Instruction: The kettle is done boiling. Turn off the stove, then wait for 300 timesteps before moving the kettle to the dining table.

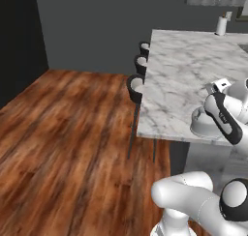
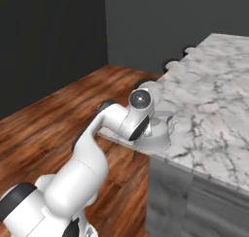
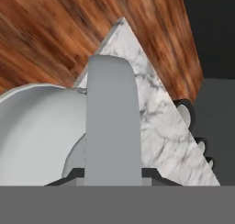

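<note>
The light-grey kettle (image 1: 199, 124) (image 2: 158, 135) is at the near corner of the marble dining table (image 1: 179, 70) (image 2: 214, 100), close to its edge. I cannot tell whether its base touches the top. In the hand view my gripper (image 3: 111, 175) is shut on the kettle's grey stick handle (image 3: 111, 122), and the domed body (image 3: 32, 136) lies to the left. My arm's forearm covers part of the kettle in both base views. The stove is out of view.
Black bar stools (image 1: 135, 87) (image 2: 172, 64) line the table's left side over a wood floor (image 1: 63, 133). A white roll (image 1: 221, 24) stands at the table's far end. Dark walls close off the back.
</note>
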{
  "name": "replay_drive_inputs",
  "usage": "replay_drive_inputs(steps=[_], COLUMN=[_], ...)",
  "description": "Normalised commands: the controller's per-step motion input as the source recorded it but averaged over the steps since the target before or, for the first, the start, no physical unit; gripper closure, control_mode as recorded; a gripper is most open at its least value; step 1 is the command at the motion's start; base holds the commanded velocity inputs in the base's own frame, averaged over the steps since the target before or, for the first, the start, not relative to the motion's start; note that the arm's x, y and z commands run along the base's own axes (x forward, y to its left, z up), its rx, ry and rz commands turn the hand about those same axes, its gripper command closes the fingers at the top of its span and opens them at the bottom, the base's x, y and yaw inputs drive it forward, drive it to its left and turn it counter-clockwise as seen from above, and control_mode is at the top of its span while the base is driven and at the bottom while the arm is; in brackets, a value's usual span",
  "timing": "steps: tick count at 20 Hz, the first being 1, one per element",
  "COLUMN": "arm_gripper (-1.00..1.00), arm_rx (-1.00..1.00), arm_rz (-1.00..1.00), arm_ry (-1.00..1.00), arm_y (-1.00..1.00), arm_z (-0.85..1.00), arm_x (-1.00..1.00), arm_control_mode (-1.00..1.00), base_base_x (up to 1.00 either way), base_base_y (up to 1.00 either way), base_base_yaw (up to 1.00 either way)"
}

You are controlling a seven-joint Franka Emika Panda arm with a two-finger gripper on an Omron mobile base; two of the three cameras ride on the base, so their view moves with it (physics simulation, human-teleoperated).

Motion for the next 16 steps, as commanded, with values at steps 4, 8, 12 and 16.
replay_drive_inputs(steps=[4, 8, 12, 16], arm_gripper=[1.00, 1.00, 1.00, 1.00], arm_rx=[0.00, 0.00, 0.00, 0.00], arm_rz=[0.00, 0.00, 0.00, 0.00], arm_ry=[0.00, 0.00, 0.00, 0.00], arm_y=[0.00, 0.00, 0.00, 0.00], arm_z=[0.00, 0.00, 0.00, 0.00], arm_x=[0.00, 0.00, 0.00, 0.00], arm_control_mode=[1.00, 1.00, 1.00, 1.00], base_base_x=[0.65, 0.63, 0.61, 0.60], base_base_y=[0.42, 0.47, 0.46, 0.41], base_base_yaw=[-0.32, -0.31, -0.30, -0.29])
